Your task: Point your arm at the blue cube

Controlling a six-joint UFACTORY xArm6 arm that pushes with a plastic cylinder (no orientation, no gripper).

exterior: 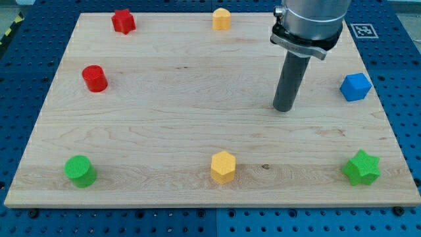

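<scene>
Blue cube [355, 87] sits at the wooden board's [197, 125] three o'clock edge; my tip [283, 108], a bare rod gripping nothing, stands at its nine o'clock, near but apart.

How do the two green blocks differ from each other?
The green cylinder is round and sits at the board's bottom left; the green star has points and sits at the bottom right. The star looks slightly wider. Both are the same green, far from my tip.
</scene>
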